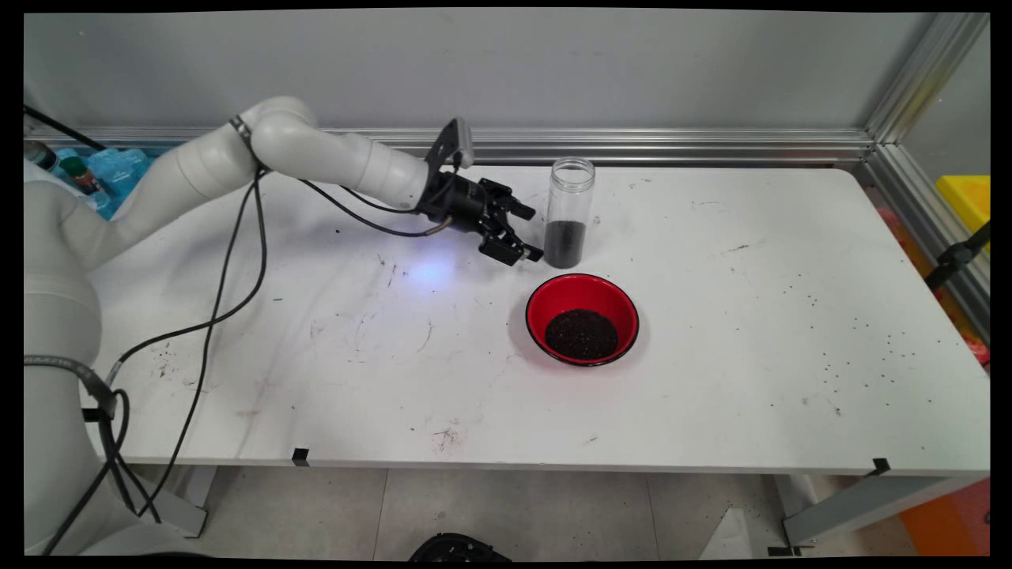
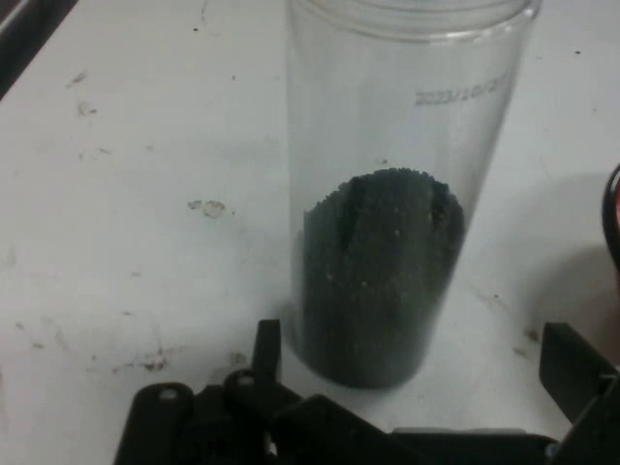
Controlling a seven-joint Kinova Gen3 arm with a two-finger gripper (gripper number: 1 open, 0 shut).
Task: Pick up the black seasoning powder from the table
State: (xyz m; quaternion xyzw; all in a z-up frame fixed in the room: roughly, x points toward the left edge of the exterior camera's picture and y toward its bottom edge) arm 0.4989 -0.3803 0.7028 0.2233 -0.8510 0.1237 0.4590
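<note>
A tall clear plastic jar (image 1: 570,210) stands upright near the table's far middle, its lower third filled with dark grains. My gripper (image 1: 530,233) is open just left of the jar, level with its lower part, fingers apart and not touching it. In the hand view the jar (image 2: 387,194) fills the centre, standing a little beyond the two fingertips (image 2: 268,344), which sit wider than the jar's base. A red bowl (image 1: 583,318) with a black rim holds a heap of the same dark grains just in front of the jar.
Black cables (image 1: 229,261) hang from the arm over the table's left half. An aluminium rail (image 1: 672,146) runs along the far edge, with a frame post at the right. Scattered dark grains (image 1: 854,356) dot the table's right side. Bottles and blue packaging (image 1: 87,174) sit at the far left.
</note>
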